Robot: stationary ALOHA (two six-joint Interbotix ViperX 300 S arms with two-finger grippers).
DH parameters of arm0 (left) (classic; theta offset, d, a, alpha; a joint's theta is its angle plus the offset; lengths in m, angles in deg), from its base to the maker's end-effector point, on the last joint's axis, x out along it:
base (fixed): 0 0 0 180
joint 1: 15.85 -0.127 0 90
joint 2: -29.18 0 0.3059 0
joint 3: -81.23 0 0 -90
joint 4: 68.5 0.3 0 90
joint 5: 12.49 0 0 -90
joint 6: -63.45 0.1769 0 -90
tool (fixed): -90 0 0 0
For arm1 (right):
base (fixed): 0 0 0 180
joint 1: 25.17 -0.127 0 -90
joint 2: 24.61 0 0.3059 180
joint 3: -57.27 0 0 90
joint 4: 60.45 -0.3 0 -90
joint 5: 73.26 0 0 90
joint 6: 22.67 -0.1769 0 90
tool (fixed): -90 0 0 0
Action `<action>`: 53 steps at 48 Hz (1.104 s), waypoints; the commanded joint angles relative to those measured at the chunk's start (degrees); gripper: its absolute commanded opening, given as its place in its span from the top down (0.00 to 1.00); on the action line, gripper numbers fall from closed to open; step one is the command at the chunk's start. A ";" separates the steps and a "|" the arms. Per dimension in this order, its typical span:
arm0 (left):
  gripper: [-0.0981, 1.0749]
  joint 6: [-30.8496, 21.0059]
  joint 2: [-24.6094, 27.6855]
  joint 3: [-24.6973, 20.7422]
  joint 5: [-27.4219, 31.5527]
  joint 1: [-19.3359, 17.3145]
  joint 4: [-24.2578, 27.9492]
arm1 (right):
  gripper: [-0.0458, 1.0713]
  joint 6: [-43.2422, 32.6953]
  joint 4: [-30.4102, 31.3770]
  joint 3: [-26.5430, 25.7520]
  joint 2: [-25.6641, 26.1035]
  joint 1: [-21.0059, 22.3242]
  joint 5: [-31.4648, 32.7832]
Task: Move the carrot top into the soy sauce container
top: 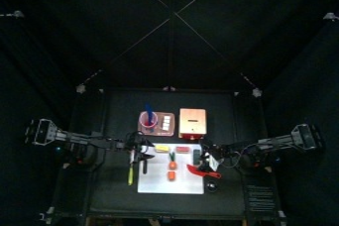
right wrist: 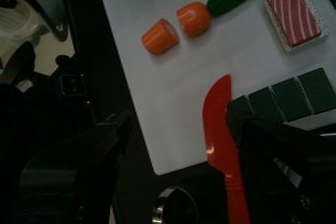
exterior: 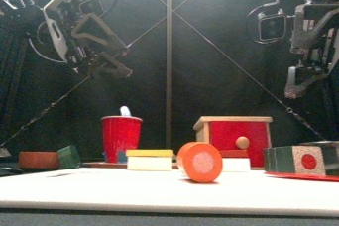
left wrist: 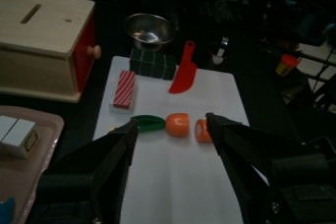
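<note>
Front view, both arms raised above the table – left gripper (left wrist: 168,135) jaws wide, right gripper (right wrist: 178,130) jaws wide.

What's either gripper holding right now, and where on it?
Nothing. The left gripper is open above the white board, and the right gripper is also empty; the carrot pieces lie untouched.

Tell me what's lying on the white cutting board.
On the white cutting board lie two orange carrot pieces with green leaves; the red knife overlaps its edge. Whatever is beneath them is covered.
</note>
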 commanded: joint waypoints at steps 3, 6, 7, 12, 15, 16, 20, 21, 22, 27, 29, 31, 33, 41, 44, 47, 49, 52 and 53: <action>0.13 0.09 -0.18 -0.70 -0.53 -0.97 -0.35 | 0.03 0.09 0.09 -0.62 0.26 0.09 -0.44; 0.13 -0.09 -0.18 -1.05 -0.53 -1.41 -0.44 | 0.03 0.18 0.26 -0.53 0.26 0.09 -0.44; 0.13 -0.18 -0.09 -1.23 -0.53 -1.49 -0.62 | 0.03 0.18 0.44 -0.44 0.26 0.09 -0.44; 0.13 -0.70 0.79 -2.90 0.26 -1.67 -2.72 | 0.03 0.18 0.97 -0.18 0.26 0.09 -0.35; 0.13 -1.41 2.55 -4.92 2.90 -1.49 -6.86 | 0.03 0.18 1.14 -0.18 0.26 0.35 -0.44; 0.13 -1.67 3.08 -5.63 3.96 -1.41 -8.53 | 0.03 0.18 1.23 -0.09 0.26 0.62 -0.44; 0.13 -3.25 5.89 -9.32 10.02 -1.41 -16.35 | 0.03 0.18 1.32 -0.09 0.18 1.32 -0.44; 0.13 -3.60 6.68 -10.28 11.95 -1.41 -18.46 | 0.03 0.18 1.32 -0.09 0.18 1.49 -0.44; 0.13 -3.96 7.38 -11.25 14.06 -1.41 -20.57 | 0.03 0.18 1.23 0.00 0.18 1.67 -0.35; 0.13 -4.75 11.34 -16.70 26.02 -1.93 -31.38 | 0.03 0.18 1.23 0.26 0.18 1.76 -0.44; 0.13 -4.83 12.74 -18.46 29.71 -2.46 -34.98 | 0.03 0.18 1.32 0.35 0.09 1.76 -0.44; 0.13 -4.83 14.15 -20.04 32.96 -2.81 -38.32 | 0.03 0.18 1.32 0.44 0.00 1.76 -0.44; 0.13 -4.92 15.82 -21.80 35.68 -2.90 -41.92 | 0.03 0.18 1.32 0.62 -0.09 1.76 -0.35; 0.13 -5.10 19.78 -25.93 38.58 -2.72 -50.10 | 0.03 0.26 1.93 1.41 -0.26 1.76 -0.18; 0.13 -5.45 20.92 -26.63 38.94 -2.64 -52.38 | 0.03 0.26 2.37 1.67 -0.26 1.76 -0.18; 0.13 -6.24 21.97 -27.16 38.94 -2.64 -54.40 | 0.03 0.26 3.08 1.85 -0.18 1.76 0.00; 0.13 -7.12 22.59 -27.42 39.02 -2.64 -55.28 | 0.03 0.26 3.69 1.93 -0.26 1.76 0.00; 0.13 -8.53 24.35 -28.04 39.20 -2.55 -55.72 | 0.03 0.26 5.01 2.11 -0.26 1.76 0.00; 0.13 -8.96 24.79 -28.30 39.29 -2.55 -55.63 | 0.03 0.26 5.45 2.11 -0.26 1.76 0.00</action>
